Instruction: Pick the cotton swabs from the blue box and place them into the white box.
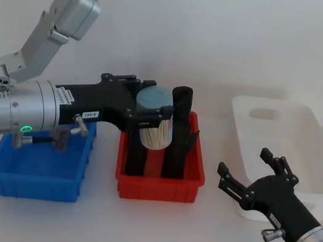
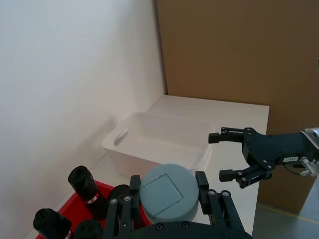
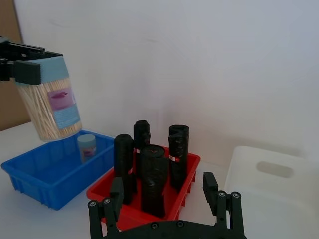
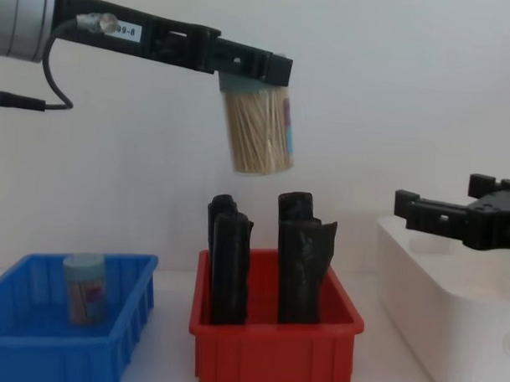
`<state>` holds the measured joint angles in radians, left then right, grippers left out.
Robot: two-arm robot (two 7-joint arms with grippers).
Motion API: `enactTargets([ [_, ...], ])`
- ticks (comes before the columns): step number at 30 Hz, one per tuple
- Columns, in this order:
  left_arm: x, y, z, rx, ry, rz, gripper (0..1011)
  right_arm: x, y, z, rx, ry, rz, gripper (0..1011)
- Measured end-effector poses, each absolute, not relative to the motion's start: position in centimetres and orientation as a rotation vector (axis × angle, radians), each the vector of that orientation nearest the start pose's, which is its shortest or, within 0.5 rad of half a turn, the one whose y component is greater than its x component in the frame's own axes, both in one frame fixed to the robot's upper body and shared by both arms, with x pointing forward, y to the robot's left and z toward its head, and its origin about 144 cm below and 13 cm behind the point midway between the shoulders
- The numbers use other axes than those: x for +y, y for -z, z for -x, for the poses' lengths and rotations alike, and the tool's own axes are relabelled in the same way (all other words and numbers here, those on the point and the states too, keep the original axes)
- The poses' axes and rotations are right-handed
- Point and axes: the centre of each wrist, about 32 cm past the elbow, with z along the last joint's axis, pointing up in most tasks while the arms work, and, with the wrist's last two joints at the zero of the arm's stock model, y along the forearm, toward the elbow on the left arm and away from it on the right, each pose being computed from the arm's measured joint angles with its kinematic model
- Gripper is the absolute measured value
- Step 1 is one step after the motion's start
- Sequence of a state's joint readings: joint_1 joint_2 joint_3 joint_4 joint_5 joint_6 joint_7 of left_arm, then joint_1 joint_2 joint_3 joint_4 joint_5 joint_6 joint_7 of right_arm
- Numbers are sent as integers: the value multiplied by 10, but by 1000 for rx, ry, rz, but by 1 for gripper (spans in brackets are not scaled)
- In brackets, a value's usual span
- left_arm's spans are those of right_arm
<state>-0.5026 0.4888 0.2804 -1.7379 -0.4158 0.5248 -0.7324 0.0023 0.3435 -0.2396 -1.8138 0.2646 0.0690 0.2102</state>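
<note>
Between the clenched fingers of the left gripper (image 4: 252,72) a jar of cotton swabs (image 4: 259,134) is gripped by its pale blue lid. Its long axis is pointed downward from the fingers with a slight tilt. Directly below the fingers the red bin (image 4: 274,355) is set, and black upright packs (image 4: 301,260) are stood in it; the jar is held well clear of their tops.

To the robot's right of the fingers, past the red bin, the white box (image 1: 242,141) is placed, and nothing is seen inside it. The coming move is judged to turn on this relation: the jar has to be taken over from the left gripper by the right one before it can be lowered.

To the left of the fingers and lower down, the blue box (image 4: 57,352) is set, and a second jar (image 4: 84,288) is stood upright in it, so part of the task is judged to be left.

The right gripper (image 1: 245,163) is held at the near side of the white box, well apart from the gripped jar, with its fingers spread and nothing between them
</note>
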Motion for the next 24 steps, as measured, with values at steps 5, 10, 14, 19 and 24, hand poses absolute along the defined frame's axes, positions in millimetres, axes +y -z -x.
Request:
enactTargets([
  [5,263,-1361,-532,-88,-571,-184,669,-228,-1214,-445,-130,998,-7,1002],
  [10,263,-1361,-531,-88,-568,-184,669,-225,-1224,-447,-146,919,2,1002],
  [14,263,-1361,-531,-88,-566,-184,669,-222,-1232,-451,-160,861,9,1002],
  [19,262,-1362,-531,-88,-563,-184,669,-217,-1244,-459,-184,798,16,1002],
  [24,262,-1362,-531,-88,-562,-184,669,-214,-1252,-467,-204,760,24,1002],
])
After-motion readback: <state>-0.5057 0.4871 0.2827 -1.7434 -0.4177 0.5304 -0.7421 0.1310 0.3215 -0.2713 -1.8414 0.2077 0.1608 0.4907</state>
